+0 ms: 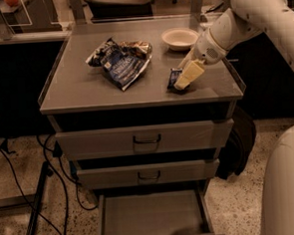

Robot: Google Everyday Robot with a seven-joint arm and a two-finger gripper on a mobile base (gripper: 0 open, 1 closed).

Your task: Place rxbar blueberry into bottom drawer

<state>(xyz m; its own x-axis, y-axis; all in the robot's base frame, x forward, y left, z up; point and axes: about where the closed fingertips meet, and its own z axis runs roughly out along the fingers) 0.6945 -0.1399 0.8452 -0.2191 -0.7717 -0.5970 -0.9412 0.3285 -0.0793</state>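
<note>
Your gripper rests on the rxbar blueberry at the right; I cannot tell its grip. The bottom drawer lies open, bar not yet in.

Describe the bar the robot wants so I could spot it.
Start at the grey cabinet top. Near its right front edge, at the gripper, lies the rxbar blueberry. It is small, flat and dark navy, unlike the big crinkled chip bag or the white bowl.
</note>
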